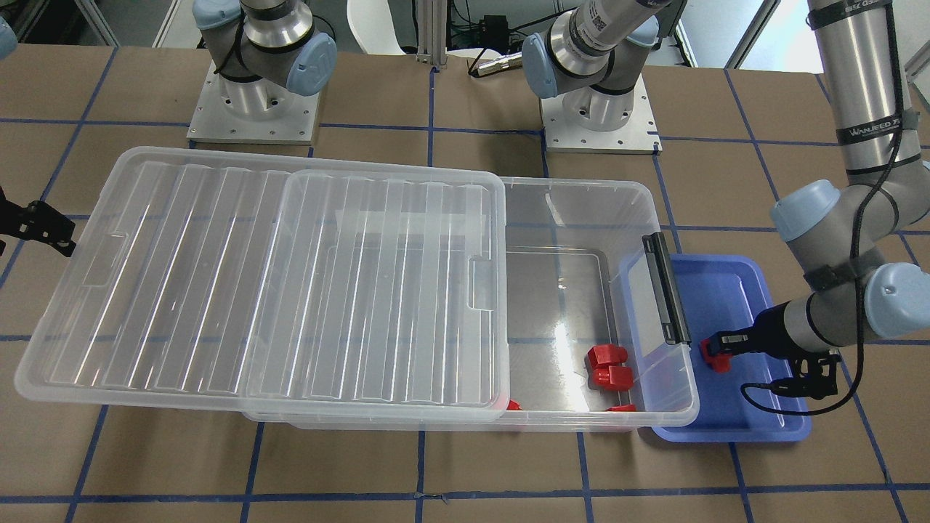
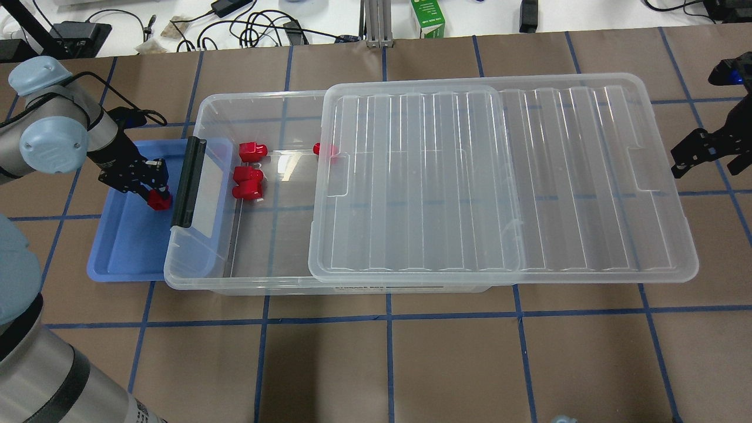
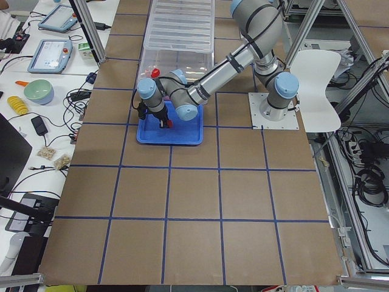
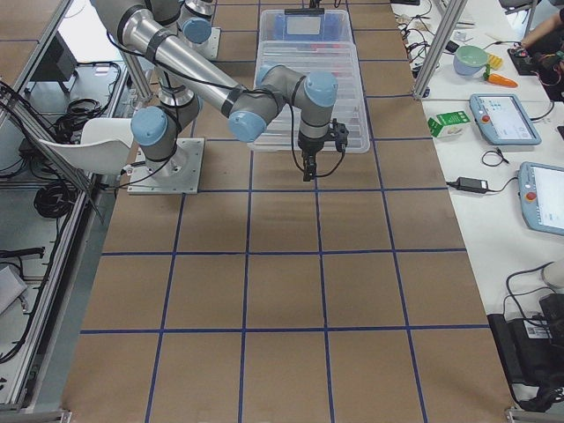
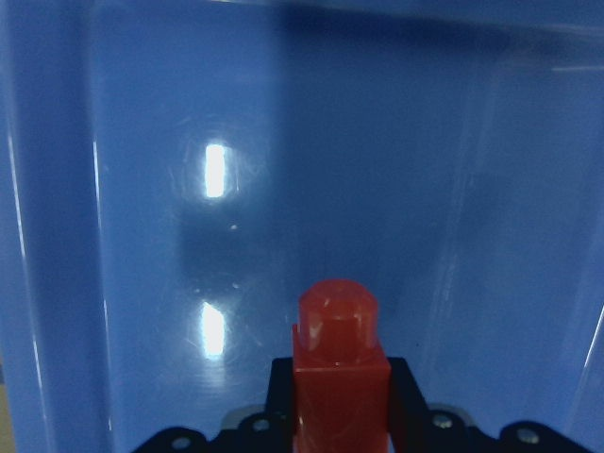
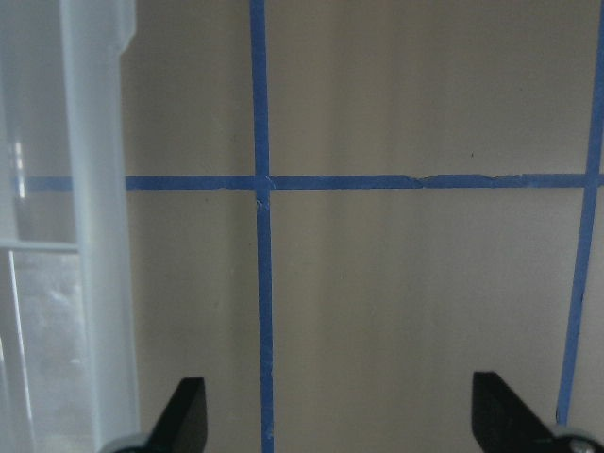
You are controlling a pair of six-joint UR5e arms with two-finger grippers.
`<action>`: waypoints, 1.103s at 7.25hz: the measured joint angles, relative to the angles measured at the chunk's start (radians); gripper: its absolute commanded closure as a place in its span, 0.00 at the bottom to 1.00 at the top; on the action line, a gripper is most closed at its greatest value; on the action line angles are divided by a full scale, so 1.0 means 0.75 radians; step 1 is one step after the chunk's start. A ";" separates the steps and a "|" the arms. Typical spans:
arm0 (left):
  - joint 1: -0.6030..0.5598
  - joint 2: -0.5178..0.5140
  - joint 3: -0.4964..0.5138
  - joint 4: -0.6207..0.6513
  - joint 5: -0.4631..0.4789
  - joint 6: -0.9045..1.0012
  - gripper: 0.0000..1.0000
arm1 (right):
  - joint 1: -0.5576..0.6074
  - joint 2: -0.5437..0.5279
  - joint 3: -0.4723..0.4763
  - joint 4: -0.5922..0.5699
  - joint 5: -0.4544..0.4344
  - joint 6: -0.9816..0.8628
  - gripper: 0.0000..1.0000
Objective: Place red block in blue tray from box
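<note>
Overhead exterior showed the left gripper (image 2: 155, 196) opening around the red block (image 2: 159, 202) over the blue tray (image 2: 124, 249), just beside the box (image 2: 197, 267) — the right gripper (image 6: 342, 408), well apart at the box's far end, hung spread wide above the table (image 2: 446, 364).

The left arm (image 1: 861, 73) and right arm (image 1: 272, 29) are built from silver-grey metal tubes joined by rounded joints capped in pale blue (image 1: 897, 298). Each is bolted to the table (image 1: 465, 465) through a square metal plate (image 1: 290, 125) dotted with small screws. A black cable (image 1: 862, 218) is strapped along the left arm, which is also wrapped in black bands (image 1: 868, 134) printed with white lettering. The left gripper (image 2: 157, 198) and right gripper (image 6: 342, 420) are black, with flat fingers (image 6: 189, 411).
</note>
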 measured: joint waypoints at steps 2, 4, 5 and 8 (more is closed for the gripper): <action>-0.001 0.016 0.007 -0.002 0.001 0.007 0.00 | 0.047 -0.001 0.003 0.001 0.005 0.036 0.00; -0.011 0.072 0.034 -0.033 0.006 0.007 0.00 | 0.114 -0.002 0.004 0.001 0.006 0.109 0.00; -0.015 0.125 0.057 -0.093 0.006 0.007 0.00 | 0.146 -0.002 0.004 0.000 0.007 0.142 0.00; -0.021 0.327 0.219 -0.466 0.009 -0.004 0.00 | 0.289 0.004 0.002 -0.002 0.001 0.324 0.00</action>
